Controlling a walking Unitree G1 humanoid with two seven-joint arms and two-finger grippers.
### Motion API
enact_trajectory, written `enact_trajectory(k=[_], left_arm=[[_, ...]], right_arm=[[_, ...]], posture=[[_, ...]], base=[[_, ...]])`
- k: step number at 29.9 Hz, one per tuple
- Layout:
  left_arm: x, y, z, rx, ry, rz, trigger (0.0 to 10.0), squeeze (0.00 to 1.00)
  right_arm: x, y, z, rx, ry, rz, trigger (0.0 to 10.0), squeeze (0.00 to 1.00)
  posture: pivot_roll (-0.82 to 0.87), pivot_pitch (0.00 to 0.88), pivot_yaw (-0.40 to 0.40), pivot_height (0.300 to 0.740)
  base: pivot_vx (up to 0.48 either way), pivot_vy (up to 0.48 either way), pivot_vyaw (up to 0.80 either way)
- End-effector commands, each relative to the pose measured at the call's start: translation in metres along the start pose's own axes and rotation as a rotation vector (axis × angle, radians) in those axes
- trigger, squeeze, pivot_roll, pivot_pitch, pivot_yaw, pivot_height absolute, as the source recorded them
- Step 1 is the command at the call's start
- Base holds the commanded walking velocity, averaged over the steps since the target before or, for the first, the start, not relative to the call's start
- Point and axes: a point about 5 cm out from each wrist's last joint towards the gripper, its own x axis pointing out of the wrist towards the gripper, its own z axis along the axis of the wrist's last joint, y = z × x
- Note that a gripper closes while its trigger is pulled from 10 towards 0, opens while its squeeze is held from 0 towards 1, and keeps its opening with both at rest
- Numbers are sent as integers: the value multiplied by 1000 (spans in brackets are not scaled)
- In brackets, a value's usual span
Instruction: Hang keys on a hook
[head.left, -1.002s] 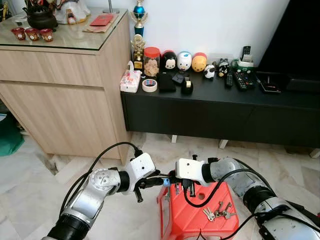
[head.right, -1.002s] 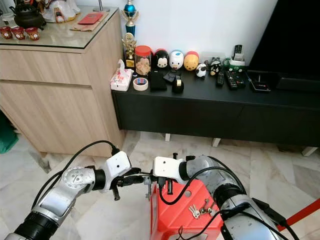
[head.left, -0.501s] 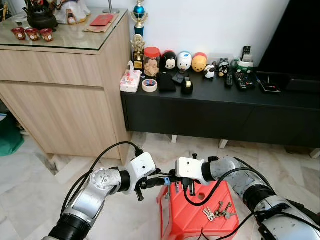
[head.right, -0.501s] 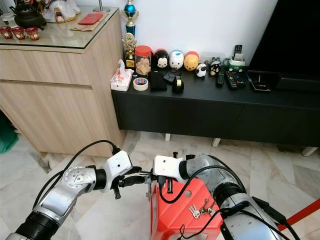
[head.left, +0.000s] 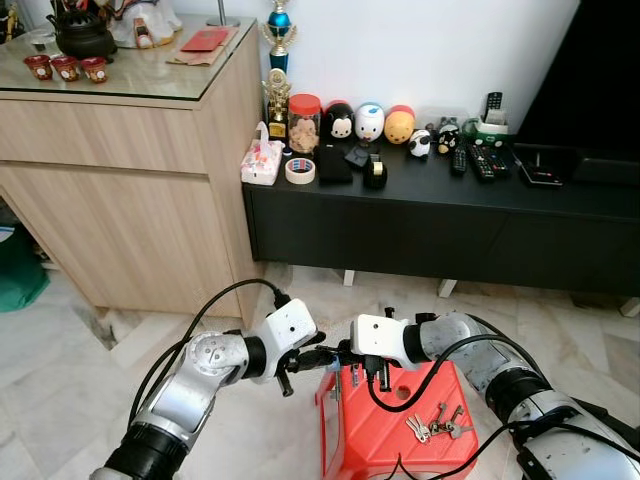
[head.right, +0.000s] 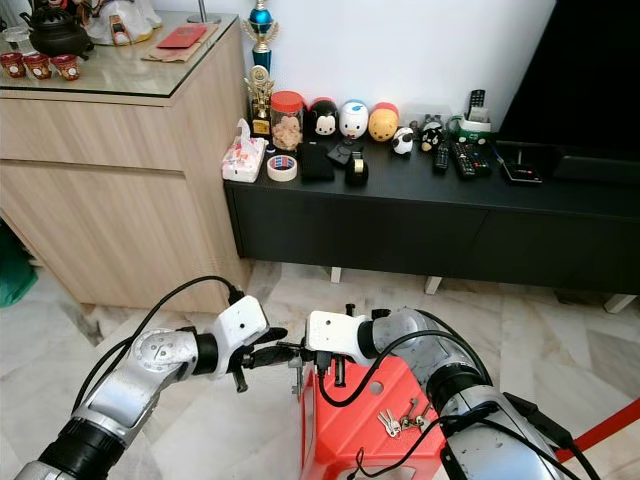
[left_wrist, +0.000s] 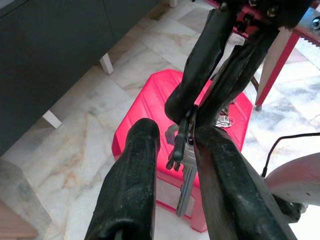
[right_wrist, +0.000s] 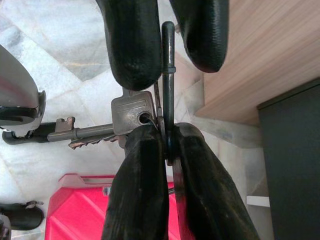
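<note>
A bunch of keys (right_wrist: 131, 114) hangs from a dark metal clip (right_wrist: 168, 75). My right gripper (right_wrist: 167, 132) is shut on the lower part of that clip. My left gripper (left_wrist: 175, 136) is open, one finger (left_wrist: 131, 185) on each side of the clip (left_wrist: 179, 142), a key (left_wrist: 187, 176) dangling between them. In the head views both grippers meet tip to tip, left gripper (head.left: 316, 357) against right gripper (head.left: 341, 353), above the far left corner of a red plastic stool (head.left: 385, 430). A second bunch of keys (head.left: 432, 424) lies on the stool's top.
A low black TV console (head.left: 430, 215) with toy figures, tape rolls and remote controls stands ahead against the white wall. A tall wooden cabinet (head.left: 130, 170) is at the left. Pale marble floor (head.left: 90, 400) lies around the stool.
My left arm has edged a little forward and to the right, closer onto the clip held by the right gripper. The right arm and the stool have stayed put.
</note>
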Motion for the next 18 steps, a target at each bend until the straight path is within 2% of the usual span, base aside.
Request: enact_trajectory(k=[1,18], left_arm=[[-1,2,2,16,-5,2,10000,0],[-1,0,0,12,25,-22,10000,0]], right_arm=[[-4,-6,2,-10,-7,-14,10000,0],[-4,-9,5,-14,-12,-27,10000,0]], posture=[[109,0,-73,740],[110,0,-71,740]], base=[[0,0,0],[0,0,0]])
